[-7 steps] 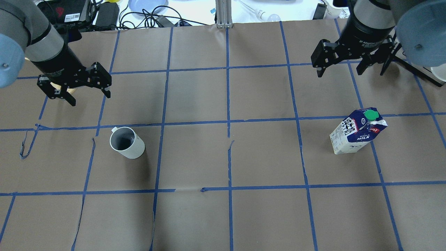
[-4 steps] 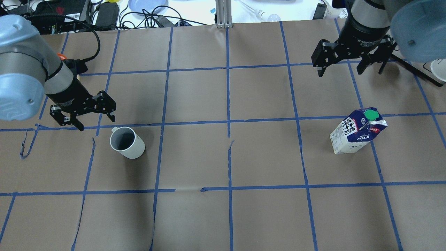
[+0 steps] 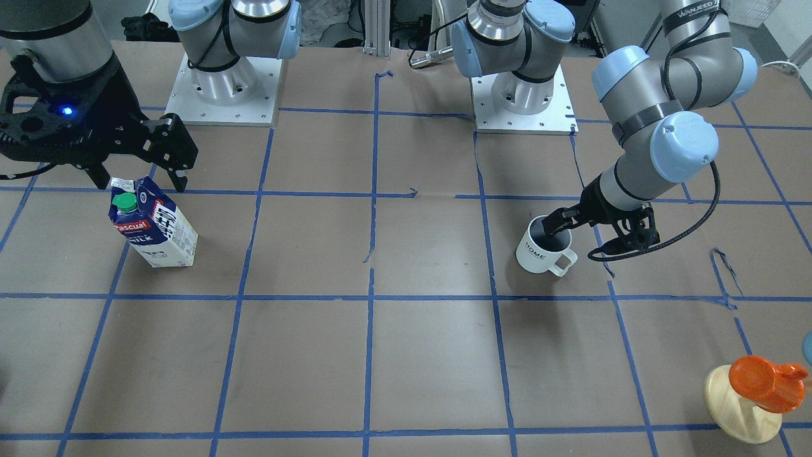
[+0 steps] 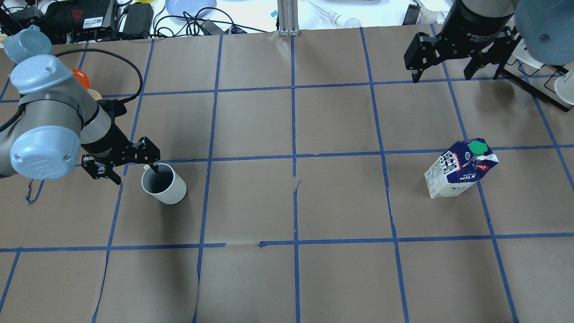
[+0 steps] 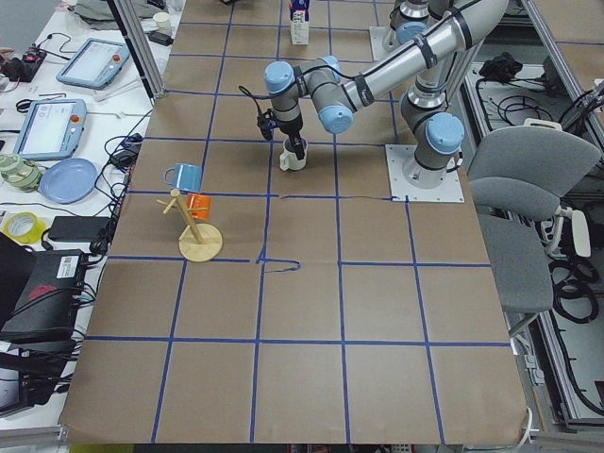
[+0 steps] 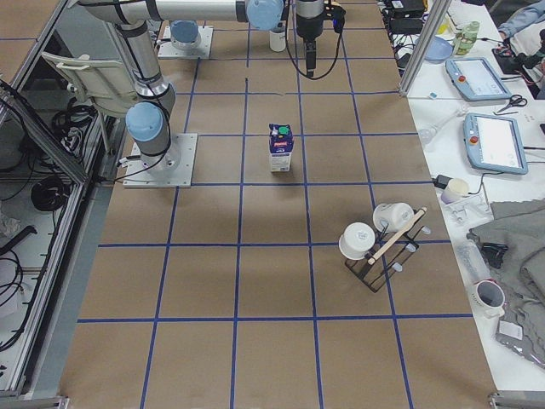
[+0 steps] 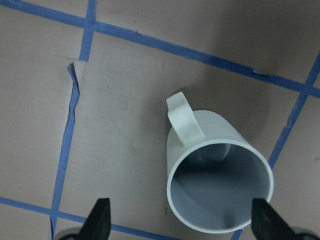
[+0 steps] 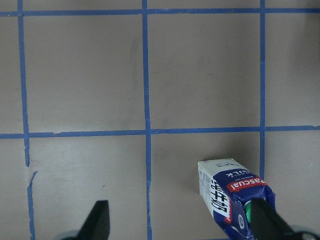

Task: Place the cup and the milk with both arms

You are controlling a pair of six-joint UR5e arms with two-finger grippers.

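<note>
The white cup point(image 4: 164, 184) stands upright on the left of the table, handle toward my left gripper; it also shows in the front view point(image 3: 541, 250) and the left wrist view point(image 7: 220, 187). My left gripper point(image 4: 136, 175) is open and low at the cup. One fingertip point(image 7: 262, 222) is over the rim's edge and the other is outside, past the handle. The milk point(image 4: 459, 168) stands upright on the right. My right gripper point(image 4: 450, 74) is open and empty, high up, beyond the carton; in the right wrist view the milk point(image 8: 232, 197) sits near one fingertip.
A wooden stand with an orange cup point(image 3: 758, 381) and a blue cup point(image 5: 184, 176) is at the table's left end. A black rack with white cups point(image 6: 379, 243) is at the right end. Cables and devices line the far edge.
My left gripper has moved toward me and down, from beyond the cup to its rim, still open. My right gripper has drifted slightly away from the milk. Cup and milk have not moved.
</note>
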